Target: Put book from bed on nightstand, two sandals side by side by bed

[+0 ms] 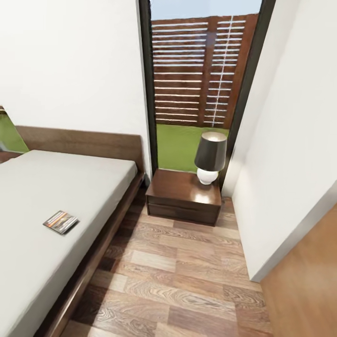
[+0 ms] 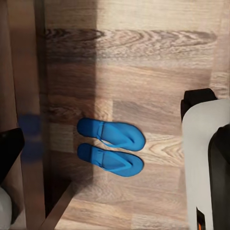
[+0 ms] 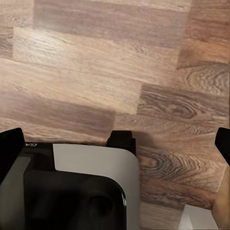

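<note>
Pale mattress (image 1: 56, 196) holds book (image 1: 61, 221), long axis roughly parallel to headboard (image 1: 79, 142).

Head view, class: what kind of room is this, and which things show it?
Most likely a bedroom: a low bed with a wooden headboard, a nightstand beside it carrying a lamp, and a book on the mattress.

White walls (image 1: 70, 61) enclose a wood-plank floor (image 1: 187, 281). A tall dark-framed window (image 1: 201, 84) at the far end shows grass and a slatted fence (image 1: 196, 70). A dark-shaded lamp (image 1: 209, 157) stands before it, daylight glossing the planks.
</note>
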Tool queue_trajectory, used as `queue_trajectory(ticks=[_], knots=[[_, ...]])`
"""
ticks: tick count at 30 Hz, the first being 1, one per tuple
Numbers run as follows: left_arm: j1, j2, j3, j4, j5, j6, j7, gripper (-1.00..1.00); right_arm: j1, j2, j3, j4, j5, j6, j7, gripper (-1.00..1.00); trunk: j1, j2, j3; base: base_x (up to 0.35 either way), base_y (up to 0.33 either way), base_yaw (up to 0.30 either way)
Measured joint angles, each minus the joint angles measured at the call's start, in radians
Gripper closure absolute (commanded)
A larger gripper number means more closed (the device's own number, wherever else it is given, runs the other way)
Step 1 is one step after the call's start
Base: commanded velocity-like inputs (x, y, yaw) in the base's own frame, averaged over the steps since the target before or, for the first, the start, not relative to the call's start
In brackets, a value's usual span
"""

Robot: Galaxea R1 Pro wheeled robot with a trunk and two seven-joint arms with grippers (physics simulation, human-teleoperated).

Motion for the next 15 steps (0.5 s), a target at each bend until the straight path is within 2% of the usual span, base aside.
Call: queue_trajectory(ticks=[9, 15], knots=[[0.0, 0.0, 0.0, 0.0, 0.0, 0.0, 0.0, -1.0, 0.0, 0.0, -0.001, 0.0, 0.0, -0.001, 0.0, -1.0, 0.0, 0.0, -0.011, 0.266, -0.154, 0.168], [0.0, 0.0, 0.0, 0.0, 0.0, 0.0, 0.0, -1.0, 0.0, 0.0, -0.001, 0.0, 0.0, -0.002, 0.0, -1.0, 0.0, 0.0, -0.014, 0.261, -0.198, 0.076]])
